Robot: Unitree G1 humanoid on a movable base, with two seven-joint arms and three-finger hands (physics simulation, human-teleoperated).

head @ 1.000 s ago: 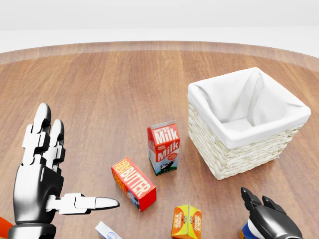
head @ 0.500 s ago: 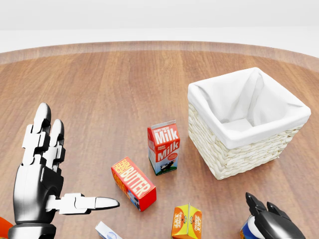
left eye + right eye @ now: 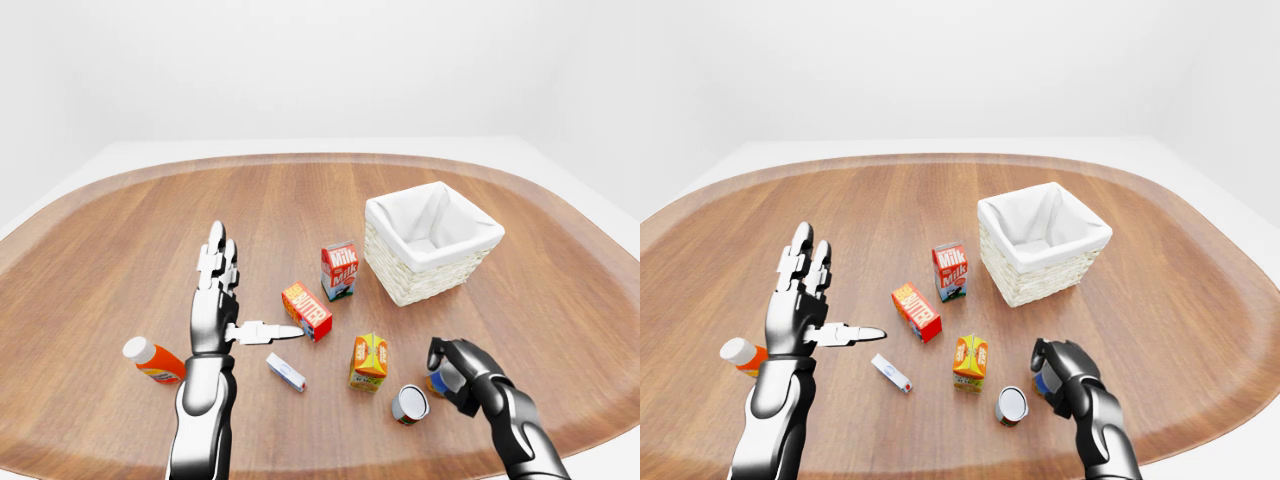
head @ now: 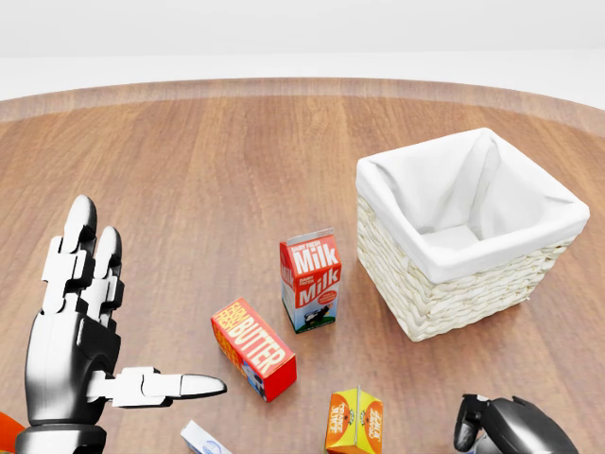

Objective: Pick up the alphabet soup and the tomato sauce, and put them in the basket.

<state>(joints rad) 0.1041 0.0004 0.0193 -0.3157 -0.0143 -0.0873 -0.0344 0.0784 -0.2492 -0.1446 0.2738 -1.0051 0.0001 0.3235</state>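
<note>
A can with a blue and white label [image 3: 436,384] stands near the bottom right of the left-eye view. My right hand [image 3: 456,366] sits over it with the fingers curled round its top, hiding most of it. A second can [image 3: 410,403] stands upright just left of it, grey lid up. The white-lined wicker basket [image 4: 444,288] stands up and to the right of the milk carton, and nothing shows inside it. My left hand [image 4: 142,307] is open and flat with the thumb out, holding nothing, at the left.
A milk carton [image 4: 310,280], a red butter box [image 4: 252,347] and an orange juice carton [image 4: 354,421] lie between my hands. A small white box [image 3: 286,372] and an orange-labelled bottle [image 3: 152,360] lie near my left arm. The round wooden table's edge [image 3: 300,160] curves along the top.
My right hand has sunk lower in the head view and its fingers have curled down over the blue-labelled can. The left hand and the other things have not moved.
</note>
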